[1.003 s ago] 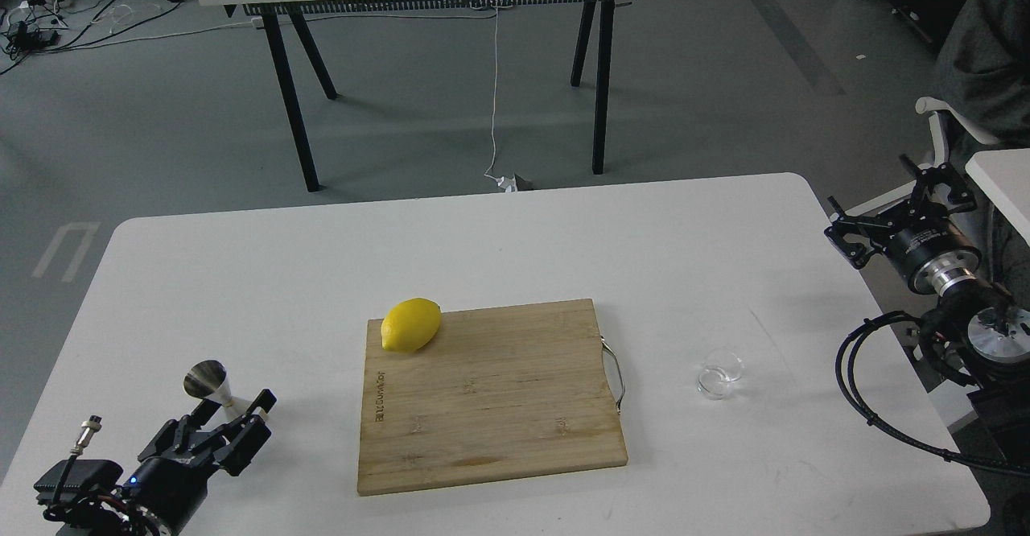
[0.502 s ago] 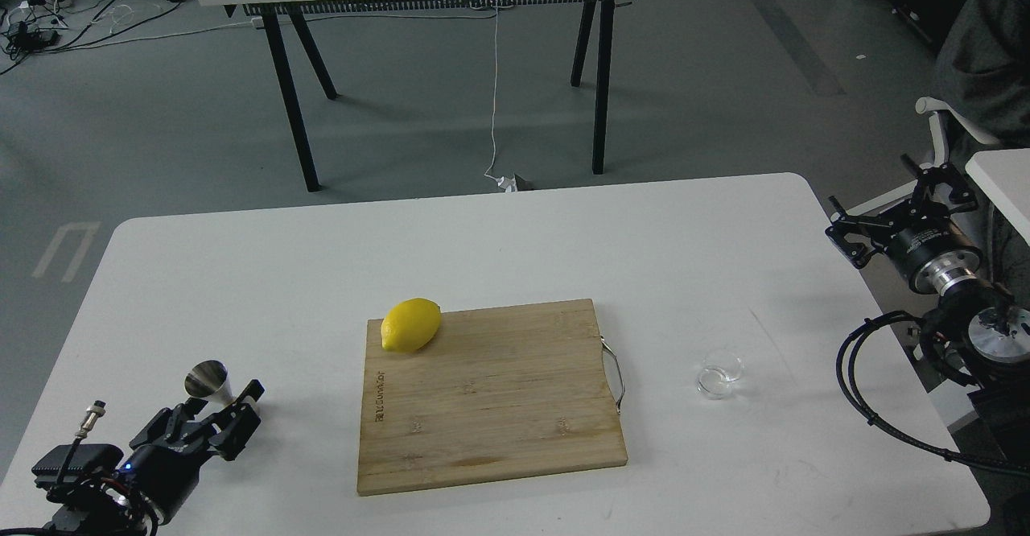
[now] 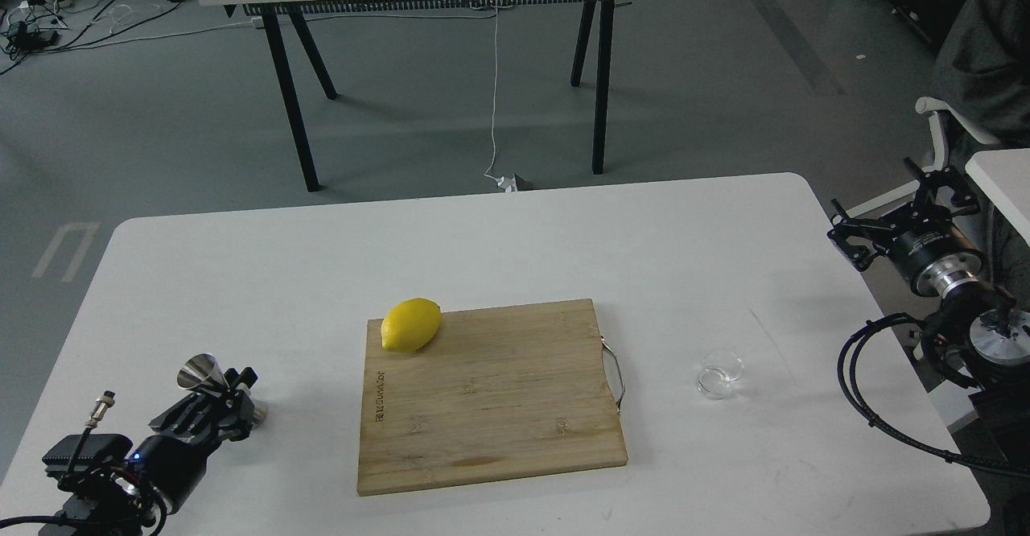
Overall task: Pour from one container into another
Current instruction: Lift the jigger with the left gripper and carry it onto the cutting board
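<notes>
A white table (image 3: 241,278) holds a wooden cutting board (image 3: 491,395) near its middle, with a metal handle on the board's right edge. A yellow lemon (image 3: 411,324) lies on the board's far left corner.

Well to the left of the board, the shiny steel jigger (image 3: 208,377) stands on the table, its open cone facing up. The robot's left gripper (image 3: 233,403) sits right at the jigger, its dark fingers around the narrow middle, with the lower end showing beyond them. Whether the fingers actually press on the jigger cannot be told from this view.

To the right of the board, apart from its handle, the small clear glass cup (image 3: 719,376) rests upright on the table. Nothing touches it.

Farther right of the board, beyond the table's edge, the right gripper (image 3: 897,214) hangs with its two fingers spread wide, holding nothing and well away from the glass cup.
</notes>
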